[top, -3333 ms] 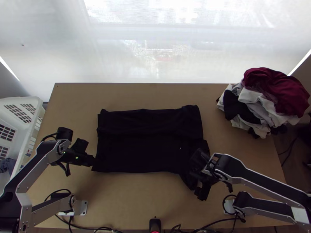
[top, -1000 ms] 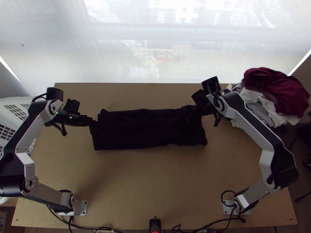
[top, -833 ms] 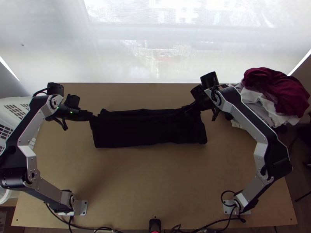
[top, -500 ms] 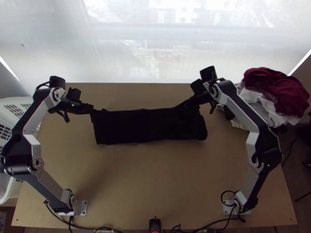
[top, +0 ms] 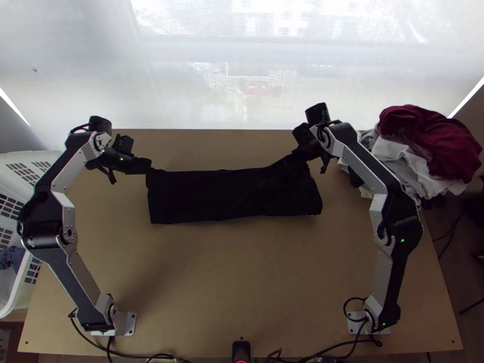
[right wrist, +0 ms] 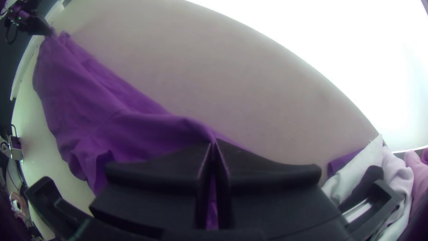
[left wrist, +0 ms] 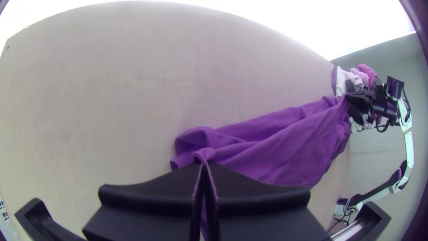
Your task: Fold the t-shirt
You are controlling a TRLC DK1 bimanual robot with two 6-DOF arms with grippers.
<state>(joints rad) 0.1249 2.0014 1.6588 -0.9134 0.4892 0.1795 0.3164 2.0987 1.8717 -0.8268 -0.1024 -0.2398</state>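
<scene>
T-shirt we held at the table, in the top view left gripper clamped on its far edge at ten o'clock, right gripper pinching it at two.

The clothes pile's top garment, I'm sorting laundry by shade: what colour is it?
The top garment is dark red, seen best in the top view.
</scene>
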